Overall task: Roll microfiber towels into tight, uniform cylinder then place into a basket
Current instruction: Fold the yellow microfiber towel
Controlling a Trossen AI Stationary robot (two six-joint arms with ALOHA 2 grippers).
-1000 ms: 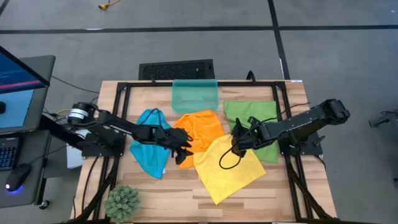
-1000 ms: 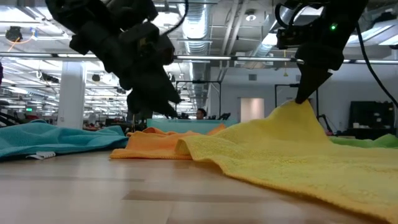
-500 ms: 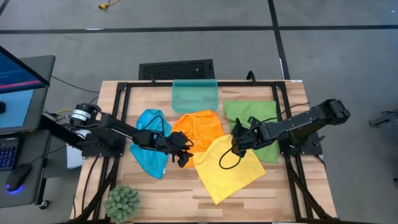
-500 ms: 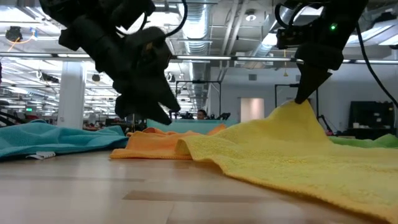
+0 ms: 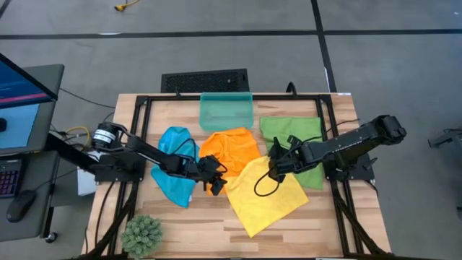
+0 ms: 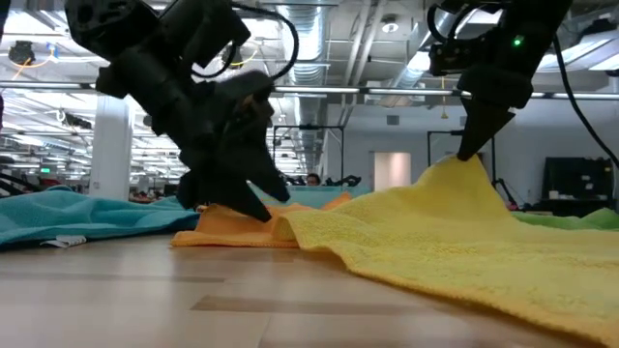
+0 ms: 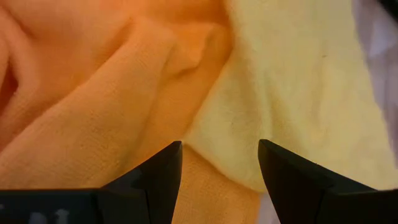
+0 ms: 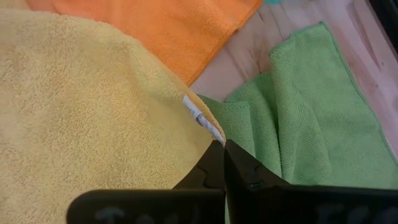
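Note:
The yellow towel [image 5: 263,196] lies spread on the table, and its left corner [image 7: 249,124] overlaps the near edge of the orange towel [image 5: 231,148]. Its far corner is lifted into a peak [image 6: 462,169] by my right gripper [image 5: 274,168], which is shut on it. My left gripper [image 7: 219,168] is open and low over that overlap, one finger over orange cloth and one over yellow. The blue towel [image 5: 175,172] lies crumpled at the left and the green towel [image 5: 296,141] at the right. The teal basket [image 5: 226,112] stands at the far edge. My left gripper: I cannot tell whether its fingertips [image 6: 253,205] touch the cloth below them. My right gripper pinches the yellow towel's far corner [image 8: 205,134], next to its white label, between its two fingers. The fingers slant down from the table's right. The corner is lifted and the rest of the towel slopes down onto the table.
A small green plant [image 5: 141,235] stands at the near left corner. A black grate [image 5: 204,79] lies beyond the table's far edge behind the basket. Bare wood shows along the near edge [image 5: 216,224].
My left gripper has come down over the yellow towel's left corner. It has rolled at the wrist and stayed open. The towels have not moved.

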